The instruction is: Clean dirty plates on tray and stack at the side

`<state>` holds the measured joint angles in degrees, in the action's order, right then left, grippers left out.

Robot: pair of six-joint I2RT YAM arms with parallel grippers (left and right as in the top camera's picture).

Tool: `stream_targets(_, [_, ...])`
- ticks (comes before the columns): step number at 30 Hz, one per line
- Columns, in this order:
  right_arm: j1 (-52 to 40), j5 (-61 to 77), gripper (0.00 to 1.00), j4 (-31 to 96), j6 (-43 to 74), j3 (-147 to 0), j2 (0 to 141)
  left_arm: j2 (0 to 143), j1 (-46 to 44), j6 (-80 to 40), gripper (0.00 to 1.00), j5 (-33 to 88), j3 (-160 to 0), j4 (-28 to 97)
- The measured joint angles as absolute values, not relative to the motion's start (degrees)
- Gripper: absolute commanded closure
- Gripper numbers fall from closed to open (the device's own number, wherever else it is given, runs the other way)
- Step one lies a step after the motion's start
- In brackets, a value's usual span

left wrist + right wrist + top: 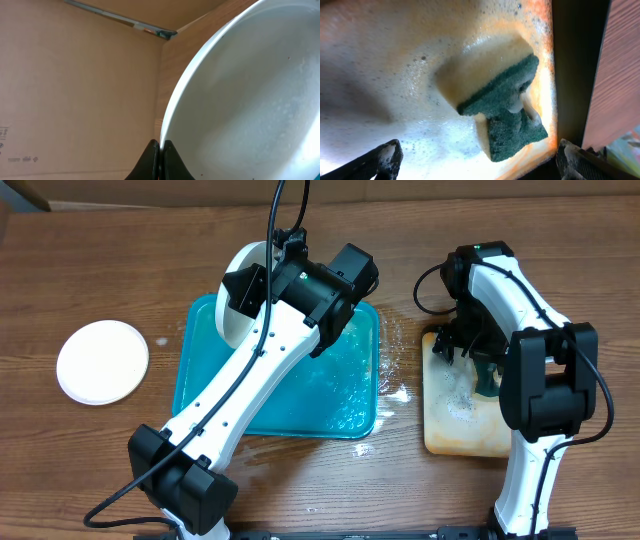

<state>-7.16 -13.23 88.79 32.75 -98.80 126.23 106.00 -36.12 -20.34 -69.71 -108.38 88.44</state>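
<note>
My left gripper is shut on the rim of a white plate and holds it tilted on edge above the far left part of the teal tray. In the left wrist view the jaws pinch the rim of that plate. A second white plate lies flat on the table left of the tray. A third plate is not in view. My right gripper is open and empty above the tan tray; its fingers straddle a sponge.
A green and yellow sponge lies in the foamy tan tray at the right, and it also shows in the overhead view. Foam and water spots lie on the table between the two trays. A cardboard wall stands behind.
</note>
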Motion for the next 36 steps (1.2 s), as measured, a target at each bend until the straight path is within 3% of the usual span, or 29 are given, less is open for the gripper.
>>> stream_targets(6, [-7.14,-12.14,0.0,86.37,31.38,-99.0,120.4,106.0,-36.42,-20.32,0.96,-69.69,-108.38,88.27])
stream_targets(19, [-7.11,-11.05,0.0,77.56,27.55,-104.22,89.62,106.0,-36.4,-20.34,0.96,-69.65,-108.38,88.03])
stream_targets(28, [-7.09,-11.07,0.0,77.69,25.76,-104.22,86.46,106.0,-36.38,-20.73,0.96,-67.96,-108.38,87.68])
stream_targets(36, [-7.09,-11.07,0.0,80.05,25.43,-104.22,86.39,105.95,-27.73,-28.42,0.96,-52.36,-108.53,92.66])
